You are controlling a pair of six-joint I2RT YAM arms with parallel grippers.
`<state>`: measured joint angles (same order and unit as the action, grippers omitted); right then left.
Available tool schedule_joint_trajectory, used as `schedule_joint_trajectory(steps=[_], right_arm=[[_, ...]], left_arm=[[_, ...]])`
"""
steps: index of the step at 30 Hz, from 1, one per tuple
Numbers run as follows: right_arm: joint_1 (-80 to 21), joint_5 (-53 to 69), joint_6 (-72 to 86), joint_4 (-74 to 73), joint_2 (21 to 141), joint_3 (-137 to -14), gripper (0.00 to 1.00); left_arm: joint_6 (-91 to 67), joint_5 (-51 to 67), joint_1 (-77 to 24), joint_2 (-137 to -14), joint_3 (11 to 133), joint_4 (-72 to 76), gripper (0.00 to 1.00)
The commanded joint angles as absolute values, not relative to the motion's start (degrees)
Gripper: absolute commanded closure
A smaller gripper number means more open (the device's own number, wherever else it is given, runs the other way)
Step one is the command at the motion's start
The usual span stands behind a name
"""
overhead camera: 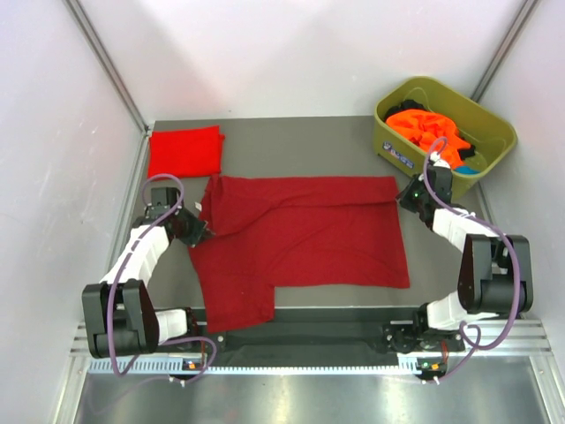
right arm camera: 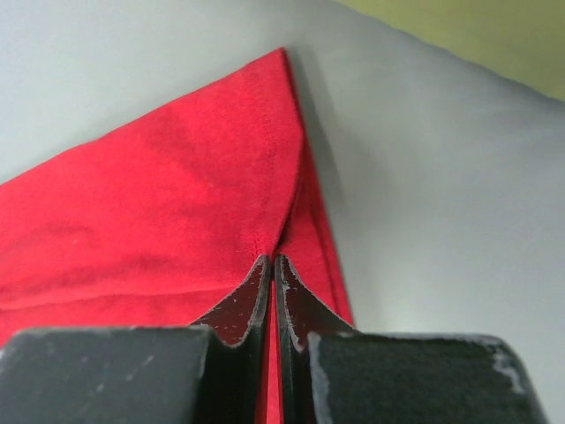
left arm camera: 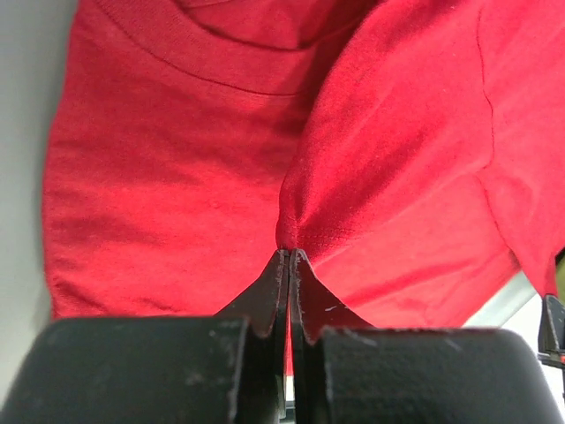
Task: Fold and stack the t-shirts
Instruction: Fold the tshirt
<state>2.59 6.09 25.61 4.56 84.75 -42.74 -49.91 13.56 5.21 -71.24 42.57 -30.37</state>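
Observation:
A dark crimson t-shirt (overhead camera: 300, 238) lies spread on the grey table, partly folded, with one sleeve hanging toward the front edge. My left gripper (overhead camera: 201, 231) is shut on its left edge near the collar; the pinched cloth (left arm camera: 291, 234) shows in the left wrist view. My right gripper (overhead camera: 408, 196) is shut on the shirt's far right corner (right arm camera: 274, 238). A brighter red t-shirt (overhead camera: 185, 150) lies folded at the back left. Orange shirts (overhead camera: 428, 128) lie bunched in the tub.
An olive-green plastic tub (overhead camera: 397, 110) stands at the back right, close behind my right gripper, and also holds dark and blue cloth. White walls enclose the table on three sides. A black rail runs along the front edge.

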Motion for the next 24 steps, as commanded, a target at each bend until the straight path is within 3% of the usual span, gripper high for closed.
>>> schedule_joint_trajectory(steps=[1, 9, 16, 18, 19, 20, 22, 24], right_arm=[[4.6, 4.0, 25.7, 5.7, 85.1, -43.1, 1.0], [5.2, 6.3, 25.0, 4.9, 82.7, -42.6, 1.0], [5.2, 6.2, 25.8, 5.9, 83.8, -39.4, 0.99], [5.2, 6.5, 25.9, 5.6, 84.3, -39.5, 0.92], [5.2, 6.5, 25.9, 4.8, 84.4, -40.3, 0.89], [5.2, 6.2, 26.0, 2.5, 83.8, -41.0, 0.79], [5.2, 4.5, 26.5, -0.4, 81.7, -42.9, 0.7], [5.1, 3.0, 28.4, -7.8, 80.3, -45.2, 0.61]], left_arm=[[-50.5, 11.2, 5.5, -69.2, 41.9, -27.8, 1.0], [-49.7, 8.3, 5.5, -67.1, 44.2, -30.2, 1.0], [-50.5, 10.7, 5.5, -65.9, 37.8, -27.7, 0.99], [-50.5, 11.7, 5.5, -66.4, 37.6, -27.5, 0.86], [-50.2, 12.0, 5.5, -67.0, 38.0, -27.5, 0.67], [-49.9, 12.1, 5.5, -67.3, 38.6, -27.6, 0.59], [-48.7, 10.5, 5.5, -68.0, 41.9, -29.3, 0.45], [-46.9, 8.4, 5.5, -68.6, 46.1, -30.7, 0.42]])
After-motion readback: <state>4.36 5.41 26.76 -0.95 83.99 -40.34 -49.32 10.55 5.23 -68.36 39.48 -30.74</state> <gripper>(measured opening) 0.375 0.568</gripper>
